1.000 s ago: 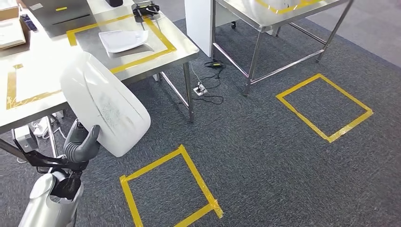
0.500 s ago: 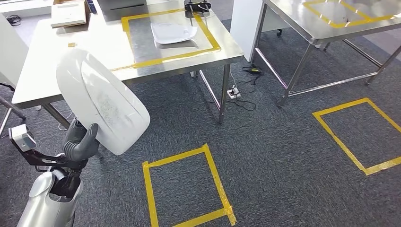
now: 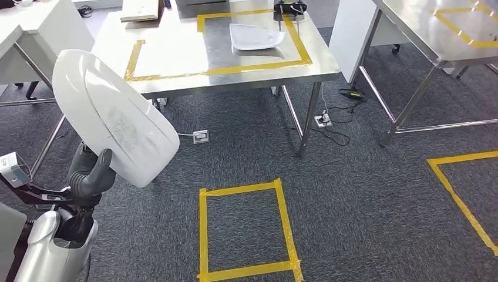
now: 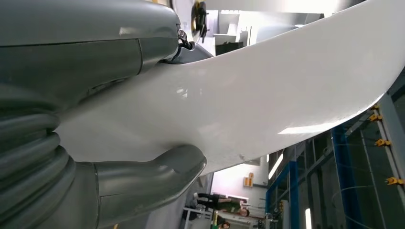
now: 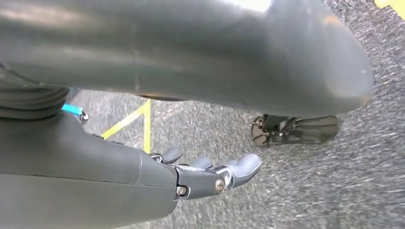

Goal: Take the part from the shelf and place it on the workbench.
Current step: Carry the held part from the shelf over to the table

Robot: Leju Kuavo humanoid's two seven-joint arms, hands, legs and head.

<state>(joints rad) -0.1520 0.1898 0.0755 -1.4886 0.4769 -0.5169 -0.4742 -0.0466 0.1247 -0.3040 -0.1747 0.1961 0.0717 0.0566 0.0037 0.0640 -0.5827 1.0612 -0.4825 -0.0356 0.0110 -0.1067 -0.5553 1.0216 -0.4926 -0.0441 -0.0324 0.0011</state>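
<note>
Head view: at the left of the frame the left hand (image 3: 89,176) grips the large white part (image 3: 111,117), held tilted above the carpet; the workbench (image 3: 176,50) stands at upper centre. Left wrist view: thumb and fingers clamp the part's edge. Right wrist view: the right hand (image 5: 210,174) holds nothing, fingers loosely extended.

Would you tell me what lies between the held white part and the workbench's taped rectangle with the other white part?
In the head view, between the white part held by the left hand and the taped rectangle lie grey carpet and the workbench top.
</note>
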